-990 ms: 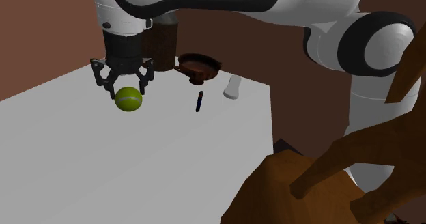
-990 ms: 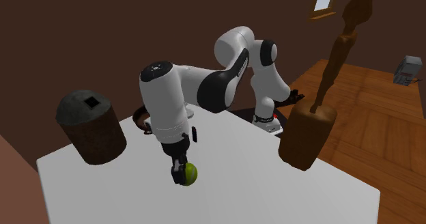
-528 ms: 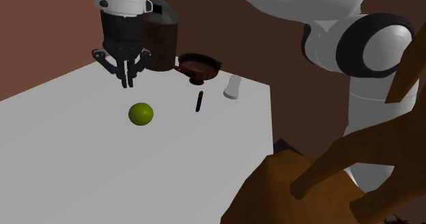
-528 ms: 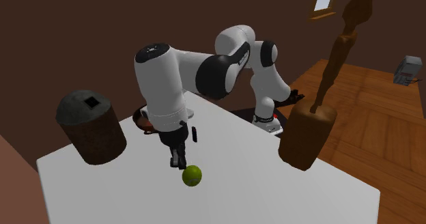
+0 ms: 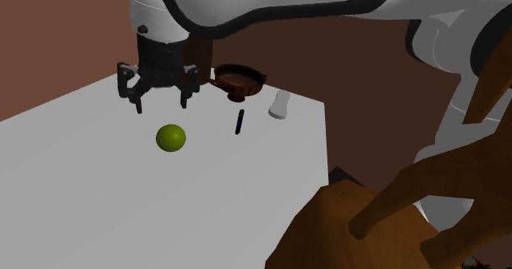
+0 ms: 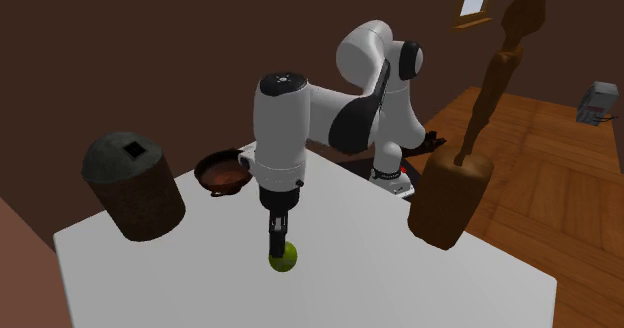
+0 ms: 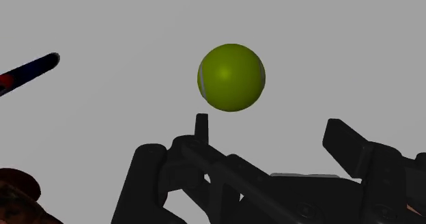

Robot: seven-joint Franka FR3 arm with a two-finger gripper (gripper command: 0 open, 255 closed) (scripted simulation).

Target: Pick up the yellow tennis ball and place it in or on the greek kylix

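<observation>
The table (image 5: 123, 202) is a plain, matt, pale slab. Over it the arm (image 5: 271, 1), glossy white with dark joints, bends down so that the hand points straight at the top. On the table by its edge stands a tall brown carving (image 6: 450, 201) on a blocky base, wood by the look of it. At the other end sits a squat brown stump (image 6: 133, 186) with a grey domed cap.

The kylix (image 5: 240, 79) is a shallow reddish-brown bowl with side handles. It sits upright by the far edge, mouth up, so a ball could drop straight in.

The black gripper (image 5: 161, 105) hangs just above the ball (image 5: 171, 137), its fingers spread wide and touching nothing. I'd say it is lining up for a grasp, though the ball lies a little off toward one finger. The ball is yellow-green and round with a pale seam. It rests loose on the table, well apart from the kylix.

A thin dark stick (image 5: 239, 121) and a small white piece (image 5: 280, 106) lie near the kylix.
</observation>
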